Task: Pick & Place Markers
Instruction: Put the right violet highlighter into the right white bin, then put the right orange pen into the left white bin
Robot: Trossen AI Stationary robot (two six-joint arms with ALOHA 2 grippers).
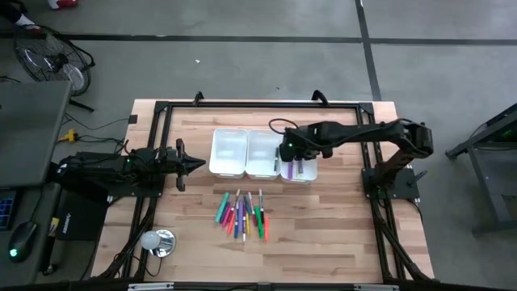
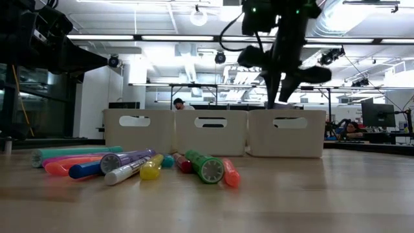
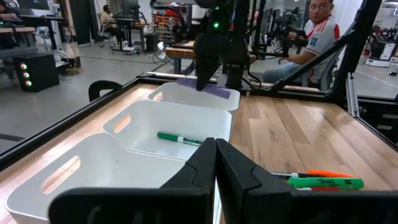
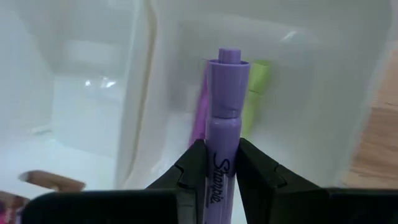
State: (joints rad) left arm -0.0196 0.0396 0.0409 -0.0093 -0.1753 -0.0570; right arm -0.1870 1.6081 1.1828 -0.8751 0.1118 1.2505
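The right gripper (image 4: 216, 163) hung over the rightmost of three white bins (image 1: 300, 171), its two fingers (image 4: 189, 165) clamped on the barrel of a purple marker (image 4: 221, 134). In the right wrist view the marker ran straight out between the jaws, lettered barrel pinched at their tips and capped end pointing sideways over the bin, clear of the bin floor. Below it in that bin lay a pink marker (image 4: 200, 118) and a yellow-green marker (image 4: 254, 93), side by side against the far wall. From the left wrist view the purple marker (image 3: 205, 89) showed level across the bin's rim, beneath the right gripper (image 3: 211, 59). A green marker (image 3: 179, 139) lay on the floor of the middle bin (image 1: 263, 153), and the left bin (image 1: 229, 151) stood just beside it. The remaining markers (image 1: 241, 213) lay bunched on the wooden table (image 1: 339, 234) in front of the bins, well apart from both grippers. The left gripper (image 1: 196, 163) rested at the left side of the table, pointing toward the bins, its jaws pressed together on nothing. A person in a red and white shirt (image 3: 314, 37) sat beyond the table.
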